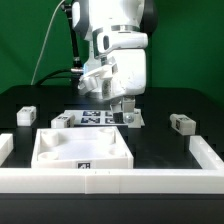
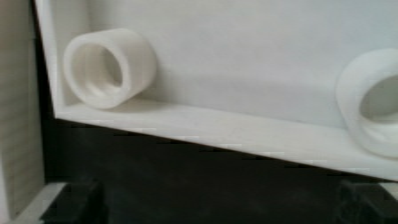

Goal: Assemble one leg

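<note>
I see the black table (image 1: 160, 142) with my white arm (image 1: 115, 50) bent low over its far middle. The big white panel (image 1: 80, 150) lies near me and a bit left. The two round sockets (image 2: 107, 68) I can see on it are bare. The marker board (image 1: 92, 119) lies just behind the panel. The leg (image 1: 131, 117) closest to me lies at the board's right end, under my arm. A left leg (image 1: 27, 115) lies far left and a right leg (image 1: 181, 123) far right. My fingers (image 2: 63, 203) are spread wide with nothing between them. I think the job has hardly begun: no leg is picked up or put in a socket.
</note>
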`<state>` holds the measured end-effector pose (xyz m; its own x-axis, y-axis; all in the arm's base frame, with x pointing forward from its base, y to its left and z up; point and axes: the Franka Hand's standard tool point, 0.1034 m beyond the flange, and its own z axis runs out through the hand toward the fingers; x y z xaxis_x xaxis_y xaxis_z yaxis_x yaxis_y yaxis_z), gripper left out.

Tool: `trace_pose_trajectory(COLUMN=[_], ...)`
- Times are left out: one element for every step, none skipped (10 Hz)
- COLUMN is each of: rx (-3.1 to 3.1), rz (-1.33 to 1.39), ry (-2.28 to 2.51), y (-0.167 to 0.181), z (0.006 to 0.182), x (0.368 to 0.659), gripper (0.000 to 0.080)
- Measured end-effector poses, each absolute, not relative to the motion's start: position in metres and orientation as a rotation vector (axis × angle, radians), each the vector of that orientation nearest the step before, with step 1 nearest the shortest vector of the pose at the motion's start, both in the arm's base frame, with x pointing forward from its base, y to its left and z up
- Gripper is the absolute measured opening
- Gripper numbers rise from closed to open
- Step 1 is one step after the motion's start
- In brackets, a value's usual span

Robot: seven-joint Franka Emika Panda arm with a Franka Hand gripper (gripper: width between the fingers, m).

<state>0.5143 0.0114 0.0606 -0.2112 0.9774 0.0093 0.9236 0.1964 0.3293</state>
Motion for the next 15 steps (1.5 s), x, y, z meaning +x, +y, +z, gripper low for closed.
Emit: trace_pose_trajectory(rx=[1.794, 1.786, 1.787, 1.788, 1.789, 1.79, 1.792, 1.801, 1.82, 1.836, 1.848, 1.865, 1.884, 1.901, 1.917], rz=[0.386, 0.368, 0.367, 0.366, 0.366, 0.365, 0.373, 0.404, 0.389, 0.373, 0.358, 0.349, 0.341, 0.336, 0.327], ry=[2.278, 2.281, 2.28, 2.28, 2.28, 2.281, 2.275, 2.251, 2.237, 2.218, 2.204, 2.189, 2.174, 2.166, 2.169], y=[0.014, 0.013, 0.012, 0.012, 0.012, 0.012, 0.01, 0.005, -0.006, -0.019, -0.031, -0.04, -0.05, -0.056, -0.058], z=[0.06, 0.058, 0.058, 0.057, 0.057, 0.057, 0.056, 0.054, 0.052, 0.054, 0.052, 0.051, 0.048, 0.041, 0.033], x=[0.512, 0.512, 0.511, 0.511, 0.511, 0.511, 0.509, 0.501, 0.492, 0.489, 0.487, 0.485, 0.483, 0.479, 0.476], gripper=[0.065, 0.065, 0.065, 0.065, 0.065, 0.065, 0.065, 0.065, 0.065, 0.065, 0.065, 0.065, 0.065, 0.065, 0.065])
